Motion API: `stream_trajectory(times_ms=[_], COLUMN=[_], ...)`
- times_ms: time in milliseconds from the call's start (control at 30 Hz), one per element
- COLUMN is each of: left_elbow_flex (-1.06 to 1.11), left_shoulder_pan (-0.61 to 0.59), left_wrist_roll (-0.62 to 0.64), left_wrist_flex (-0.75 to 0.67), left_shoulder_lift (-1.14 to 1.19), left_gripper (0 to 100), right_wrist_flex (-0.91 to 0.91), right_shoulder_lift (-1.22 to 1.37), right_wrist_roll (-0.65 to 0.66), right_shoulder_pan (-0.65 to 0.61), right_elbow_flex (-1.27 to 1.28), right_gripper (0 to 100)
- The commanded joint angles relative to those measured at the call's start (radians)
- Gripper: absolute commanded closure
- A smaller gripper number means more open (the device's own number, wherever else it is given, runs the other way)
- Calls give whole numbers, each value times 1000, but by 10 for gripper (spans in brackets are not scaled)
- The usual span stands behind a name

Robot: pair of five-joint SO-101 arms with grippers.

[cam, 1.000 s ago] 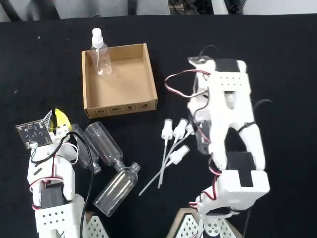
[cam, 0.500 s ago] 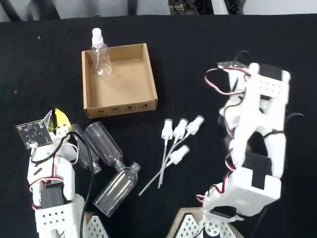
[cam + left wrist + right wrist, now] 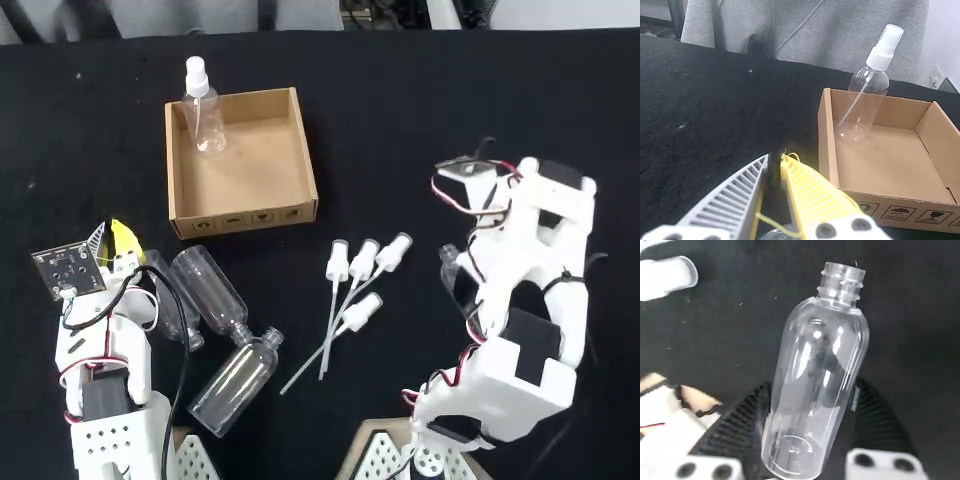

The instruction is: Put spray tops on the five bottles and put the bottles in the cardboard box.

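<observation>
One uncapped clear plastic bottle (image 3: 820, 360) is clamped around its lower body by the black ribbed jaws of the right gripper (image 3: 812, 395), near four loose white spray tops (image 3: 362, 258) with long dip tubes. Light, smooth and thin-walled, it would probably slip or dent, so a gentle mid-body hold suits it. The left gripper (image 3: 774, 165) has its jaws closed to a slit, holding nothing, and faces the cardboard box (image 3: 826, 145), where one capped bottle (image 3: 867, 95) stands.

I have the cardboard box (image 3: 305, 155) at the far left, with one topped bottle (image 3: 203, 118) standing in its far left corner. Before the box lie three bottles (image 3: 212, 285), and four spray tops (image 3: 352, 262) lie right of them. Right again, my right gripper (image 3: 812, 392) holds a fifth bottle (image 3: 815, 365), seemingly just beside the tops
</observation>
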Motion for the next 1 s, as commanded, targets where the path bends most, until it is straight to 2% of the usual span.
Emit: stream_trajectory(times_ms=[0, 233, 400, 467, 733, 967], left_elbow_flex=[22, 22, 22, 22, 22, 22], left_shoulder_pan=[-13, -13, -13, -13, -13, -13], left_wrist_roll=[-14, -14, -14, -14, -14, -14], left_wrist_flex=[3, 3, 3, 3, 3, 3], left_shoulder_lift=[-5, -5, -5, -5, -5, -5], left_gripper=[963, 963, 963, 963, 963, 963], right_wrist_flex=[-74, -83, -87, -89, -149, -267], right_shoulder_lift=[-1, 1, 1, 1, 18, 56], right_wrist_roll=[54, 54, 21, 17, 6, -149], right_shoulder_pan=[17, 11, 0, -2, -44, -58], right_elbow_flex=[22, 28, 30, 30, 74, 101], right_gripper=[836, 819, 657, 623, 701, 776])
